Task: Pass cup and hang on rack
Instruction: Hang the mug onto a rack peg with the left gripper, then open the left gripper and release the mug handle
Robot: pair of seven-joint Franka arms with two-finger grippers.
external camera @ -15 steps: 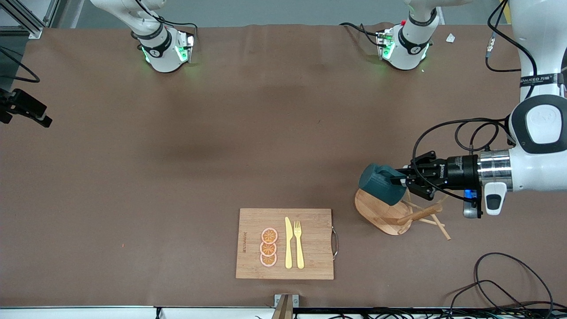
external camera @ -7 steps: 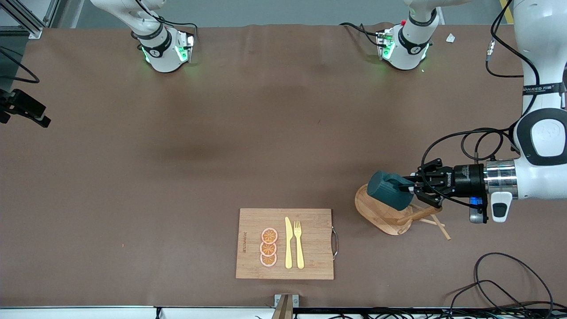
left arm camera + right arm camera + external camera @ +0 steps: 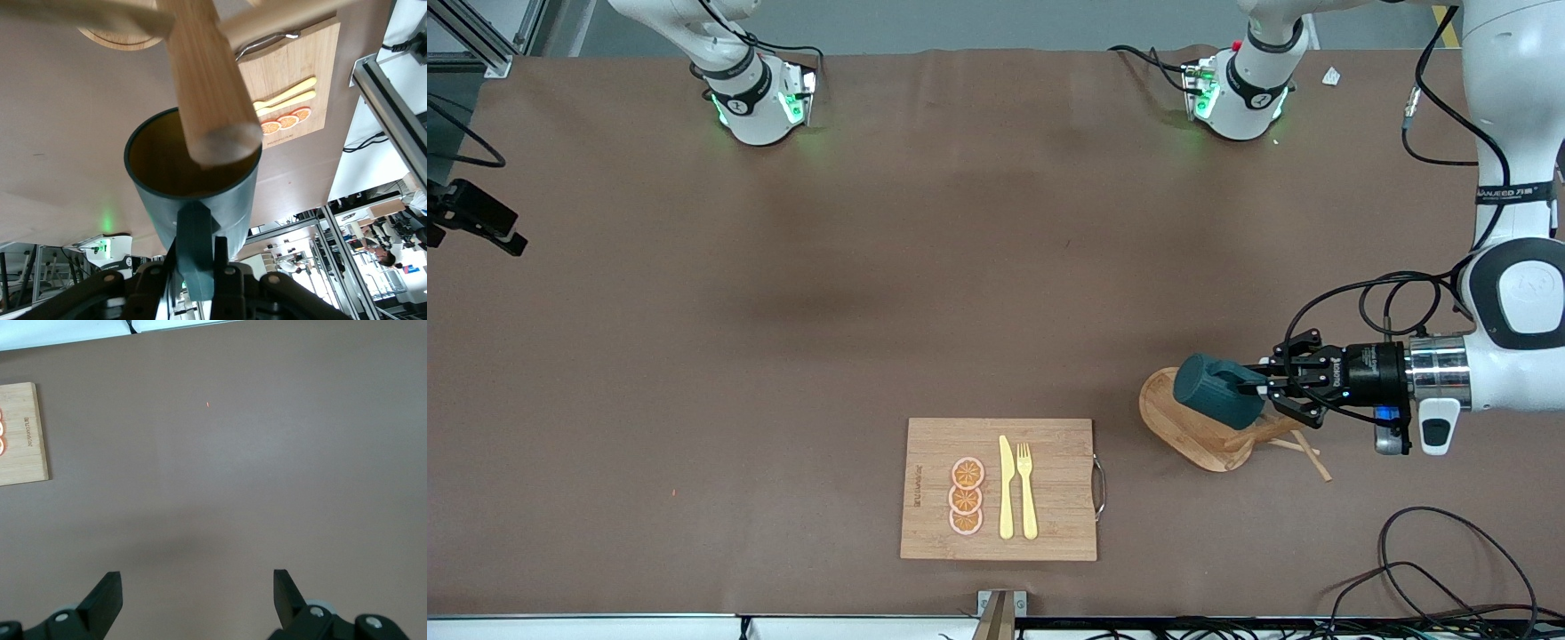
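The teal cup (image 3: pixel 1216 391) lies tilted on its side in the air over the bamboo rack (image 3: pixel 1183 431), whose oval base stands on the table near the left arm's end. My left gripper (image 3: pixel 1259 388) is shut on the cup's handle. In the left wrist view the gripper (image 3: pixel 197 252) pinches the handle, and the cup (image 3: pixel 167 200) shows its mustard inside. The blunt end of a rack dowel (image 3: pixel 207 87) is right at the cup's mouth. My right gripper (image 3: pixel 197 593) is open and empty above bare table; it is at the left edge of the front view.
A cutting board (image 3: pixel 1049 489) with a yellow knife, a fork and orange slices lies beside the rack, toward the right arm's end. Thin pegs (image 3: pixel 1303 449) stick out from the rack. Loose cables (image 3: pixel 1449 569) lie near the front corner.
My left gripper has carried the cup toward the left arm's end and lower over the rack. The right arm has not visibly moved.
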